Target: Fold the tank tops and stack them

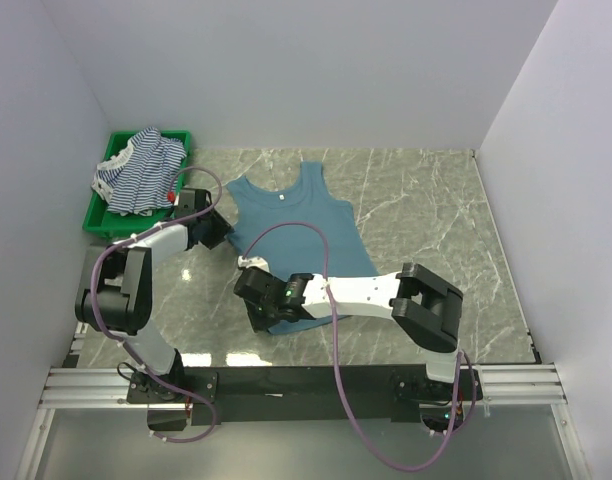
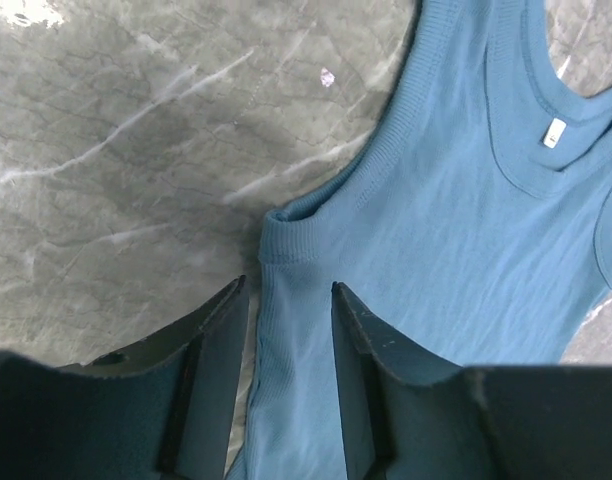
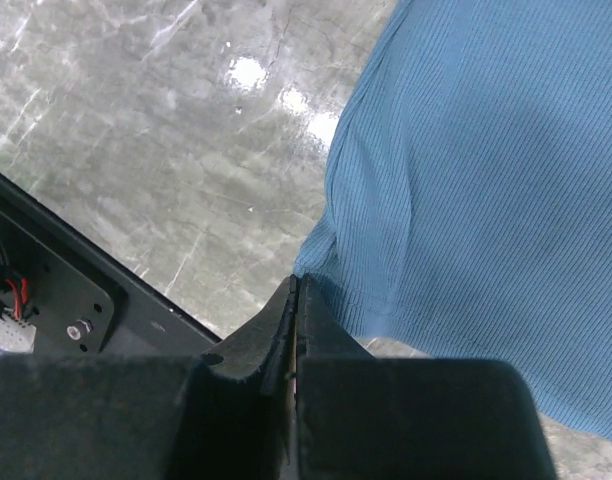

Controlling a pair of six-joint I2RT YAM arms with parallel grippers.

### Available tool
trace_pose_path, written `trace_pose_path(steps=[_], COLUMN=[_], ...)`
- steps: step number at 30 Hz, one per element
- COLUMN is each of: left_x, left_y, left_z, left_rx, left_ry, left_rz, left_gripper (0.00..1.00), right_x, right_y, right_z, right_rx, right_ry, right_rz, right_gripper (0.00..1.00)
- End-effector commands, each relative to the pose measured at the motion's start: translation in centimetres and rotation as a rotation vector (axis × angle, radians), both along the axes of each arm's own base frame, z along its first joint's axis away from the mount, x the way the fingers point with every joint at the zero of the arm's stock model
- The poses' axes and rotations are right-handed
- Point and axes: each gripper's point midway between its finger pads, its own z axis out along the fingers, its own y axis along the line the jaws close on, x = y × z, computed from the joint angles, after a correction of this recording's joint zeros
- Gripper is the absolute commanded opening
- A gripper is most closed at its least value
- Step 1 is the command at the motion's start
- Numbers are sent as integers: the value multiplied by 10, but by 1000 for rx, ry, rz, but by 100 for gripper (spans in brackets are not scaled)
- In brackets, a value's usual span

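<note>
The teal-blue tank top (image 1: 296, 225) lies spread flat on the marble table, neck to the far side. My left gripper (image 1: 219, 228) is open at its left side just below the armhole. In the left wrist view the top's (image 2: 466, 200) side edge runs between the open gripper's (image 2: 288, 285) fingers. My right gripper (image 1: 258, 318) is at the near-left hem corner. In the right wrist view it (image 3: 296, 280) is shut, pinching the corner of the ribbed top (image 3: 486, 180). Striped cloth (image 1: 141, 170) is heaped in the bin; I cannot tell the striped tops apart.
A green bin (image 1: 94, 218) stands at the far left against the white wall. White walls close the table on three sides. The black base rail (image 3: 46, 290) runs just beside the right gripper at the near edge.
</note>
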Motion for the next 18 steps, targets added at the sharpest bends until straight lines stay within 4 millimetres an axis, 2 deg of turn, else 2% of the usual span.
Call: trace_pose_path(steps=[1,10,11,18], left_x=[10,13,16,21], left_y=[1,-3,1,12], left_z=[-2,-14,-15,-21], left_rx=[26,24,45,105], left_ry=[-14,5,4,26], left_rz=[1,0,18,64], left_gripper=[44,38,36,18], right_x=[2,8,8,4], right_y=[5,0,0,-4], right_z=[26,40,39,46], right_rx=[73,89,89,114], right_ry=[-14,-37,-34,-33], right_rz=[-8,-27,-28,-28], right_gripper=[0,0,0,0])
